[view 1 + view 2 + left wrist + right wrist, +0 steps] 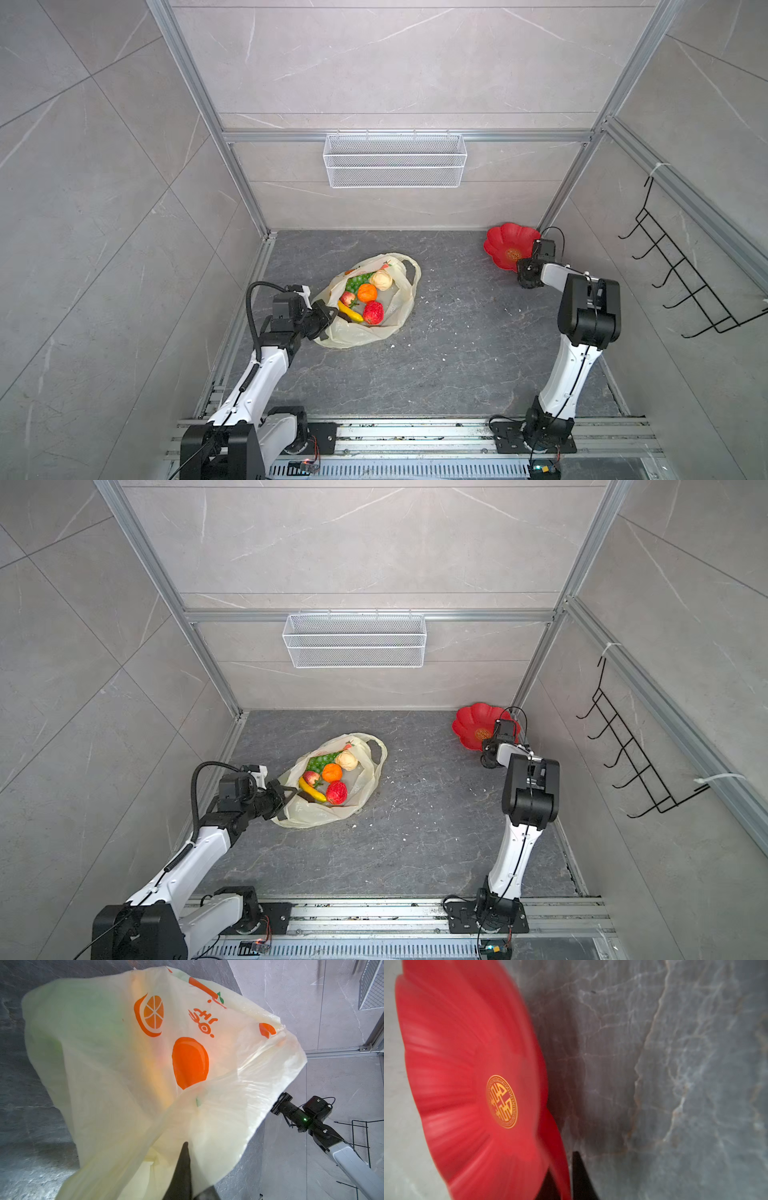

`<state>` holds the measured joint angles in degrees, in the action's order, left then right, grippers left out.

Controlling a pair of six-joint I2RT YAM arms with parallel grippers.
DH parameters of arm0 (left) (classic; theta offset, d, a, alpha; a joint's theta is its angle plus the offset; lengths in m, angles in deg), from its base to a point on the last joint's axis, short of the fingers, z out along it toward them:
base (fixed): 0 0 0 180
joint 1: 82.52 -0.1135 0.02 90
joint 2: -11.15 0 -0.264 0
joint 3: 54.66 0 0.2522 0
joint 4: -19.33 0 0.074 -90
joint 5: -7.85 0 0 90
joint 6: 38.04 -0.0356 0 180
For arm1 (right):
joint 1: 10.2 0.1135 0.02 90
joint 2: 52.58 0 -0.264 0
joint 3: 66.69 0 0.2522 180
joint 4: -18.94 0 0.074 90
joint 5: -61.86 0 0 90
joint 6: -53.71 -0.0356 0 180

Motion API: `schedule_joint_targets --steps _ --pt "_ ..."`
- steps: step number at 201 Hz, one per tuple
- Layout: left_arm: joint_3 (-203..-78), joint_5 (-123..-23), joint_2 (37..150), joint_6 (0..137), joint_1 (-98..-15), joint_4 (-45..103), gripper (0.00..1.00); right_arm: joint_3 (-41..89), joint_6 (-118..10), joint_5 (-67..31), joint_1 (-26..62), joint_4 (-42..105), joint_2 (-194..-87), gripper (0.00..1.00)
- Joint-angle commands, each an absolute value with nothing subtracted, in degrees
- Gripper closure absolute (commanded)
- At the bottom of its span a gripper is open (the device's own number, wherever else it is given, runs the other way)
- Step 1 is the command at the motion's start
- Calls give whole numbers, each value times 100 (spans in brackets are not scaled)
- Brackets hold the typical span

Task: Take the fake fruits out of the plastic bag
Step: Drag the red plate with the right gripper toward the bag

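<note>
Clamping red plate (456, 1064) rim, right fingers (580, 1176): shown only by wrist view.

We see a pale-yellow, translucent plastic bag (357, 334) printed with orange fruit pictures (190, 1062) (one is a sliced orange with pale segment lines). We make out a yellow banana (350, 312), green grapes (357, 282), an orange (367, 293), a red apple (348, 298) with a paler patch, a bright red bumpy fruit (372, 312) and a cream one (381, 279). The plate (505, 245) is red, ribbed like petals, with a round gold emblem (502, 1101). The tabletop (457, 332) is dark grey with pale veins, the mesh basket (395, 160) white, the wire rack (681, 270) black.
</note>
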<state>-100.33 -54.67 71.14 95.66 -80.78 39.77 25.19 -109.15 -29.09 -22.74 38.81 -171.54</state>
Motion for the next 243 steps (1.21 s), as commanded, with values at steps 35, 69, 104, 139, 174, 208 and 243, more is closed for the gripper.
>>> schedule_joint_targets --steps 35,69,104,139,174,208,243 --pt "-10397 -5797 6900 9432 -8057 4633 100 940 -10892 -2266 -2226 3426 -15921 97" --pt "-10421 -5869 6885 9440 -8056 4671 100 -15 -10549 -1806 -2172 3446 -14917 98" --pt "-10477 -5851 6945 9403 -8056 4680 100 -872 -9904 -1124 -2119 3728 -13805 99" --pt "-10566 -5855 7171 9379 -8061 4619 100 -1276 -8989 -508 -2045 4598 -12872 99" --pt "-10622 -5869 7309 9357 -8056 4616 100 -1471 -8218 -122 -1850 5565 -11942 99" --pt "-10608 -5955 7358 9343 -8060 4641 100 -1597 -7509 10 -1232 6333 -11267 98" --pt "-10658 -6042 7331 9352 -8054 4736 100 -1771 -7193 -1 -600 6719 -10823 98"
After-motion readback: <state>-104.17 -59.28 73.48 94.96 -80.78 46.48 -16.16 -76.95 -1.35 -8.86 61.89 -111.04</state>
